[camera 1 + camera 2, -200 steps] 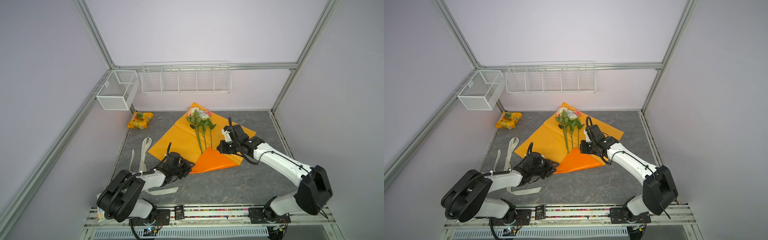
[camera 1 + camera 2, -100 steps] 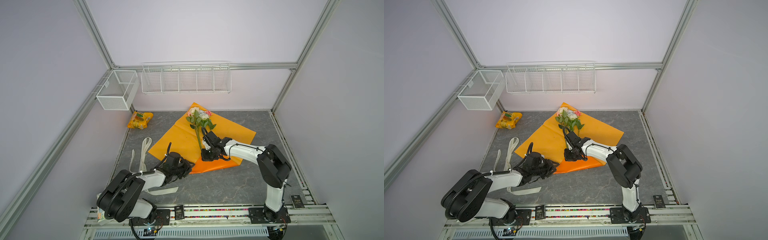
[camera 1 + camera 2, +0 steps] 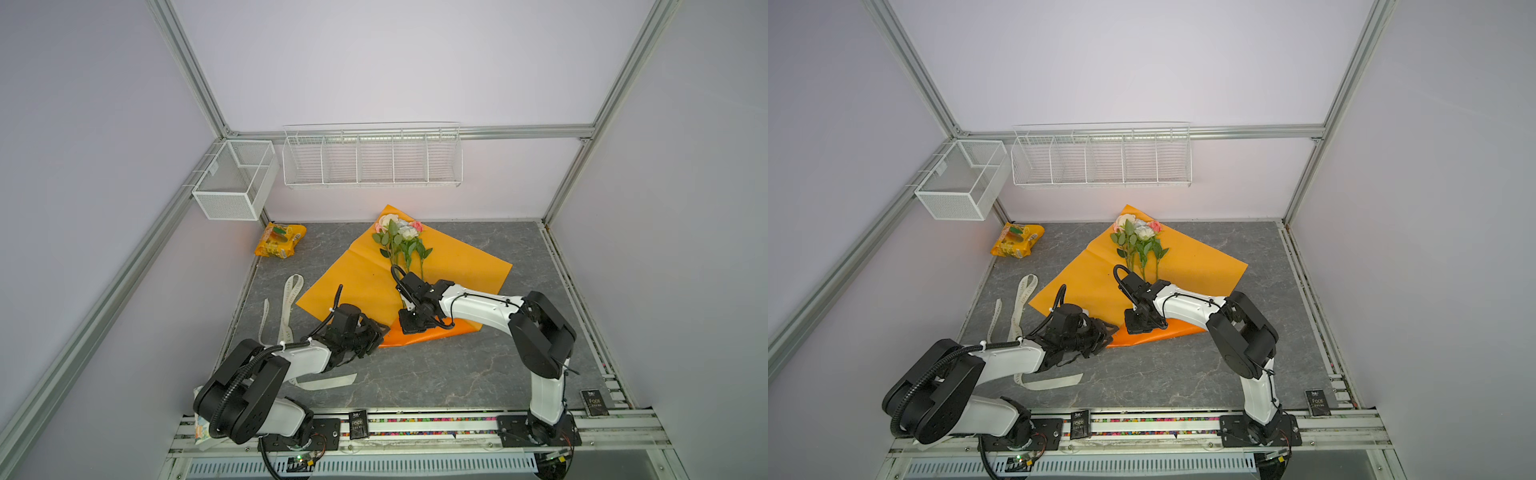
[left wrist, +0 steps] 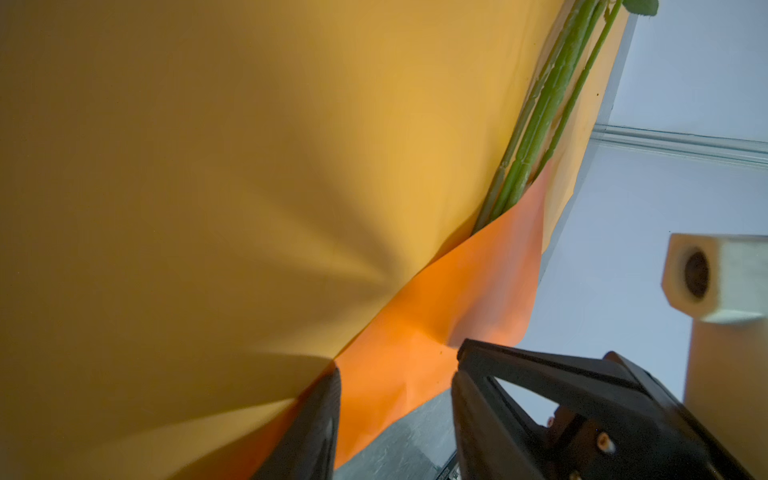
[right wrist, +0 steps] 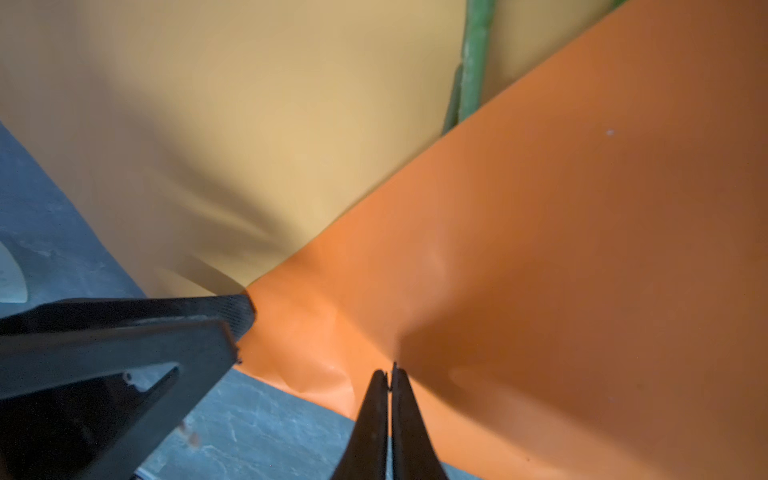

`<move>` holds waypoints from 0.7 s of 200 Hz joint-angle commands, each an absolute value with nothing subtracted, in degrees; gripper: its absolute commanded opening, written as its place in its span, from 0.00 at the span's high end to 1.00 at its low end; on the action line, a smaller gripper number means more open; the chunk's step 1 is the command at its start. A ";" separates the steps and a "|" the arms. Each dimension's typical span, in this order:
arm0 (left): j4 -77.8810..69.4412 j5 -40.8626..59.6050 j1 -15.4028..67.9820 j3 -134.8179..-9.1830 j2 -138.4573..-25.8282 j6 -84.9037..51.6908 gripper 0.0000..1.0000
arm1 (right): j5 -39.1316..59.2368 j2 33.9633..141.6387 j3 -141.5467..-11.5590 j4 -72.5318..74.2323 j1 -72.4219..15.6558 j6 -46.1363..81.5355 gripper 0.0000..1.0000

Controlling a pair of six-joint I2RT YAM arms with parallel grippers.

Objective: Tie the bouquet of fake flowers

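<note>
Evidently the bouquet of fake flowers [image 3: 401, 239] lies on its orange wrap [image 3: 457, 266] on the bench [image 3: 415, 374]. The left fingers [image 4: 316, 419] stand apart astride the folded corner [image 3: 432, 328], and the right fingers [image 5: 374, 415] are closed atop it. Unpinched, that corner may spring open.

1. The right claw [image 5: 388, 374], its two tips pressed together, sits on the folded orange flap [image 5: 561, 249] of the wrap.
2. The left claw's finger [image 5: 224, 320] touches the fold's corner.
3. The bouquet's green stems [image 5: 473, 62] run under the flap; grey desk [image 5: 45, 216] shows beside the wrap.
</note>
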State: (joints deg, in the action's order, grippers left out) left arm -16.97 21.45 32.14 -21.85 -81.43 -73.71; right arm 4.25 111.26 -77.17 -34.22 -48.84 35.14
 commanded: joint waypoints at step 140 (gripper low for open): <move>25.19 10.97 14.12 -32.34 -64.18 -52.20 0.23 | 1.93 114.80 -74.22 -35.38 -48.78 36.68 0.92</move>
State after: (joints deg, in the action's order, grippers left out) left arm 14.17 13.06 21.47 -32.64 -66.26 -59.90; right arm 3.90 113.69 -76.49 -33.76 -48.88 35.81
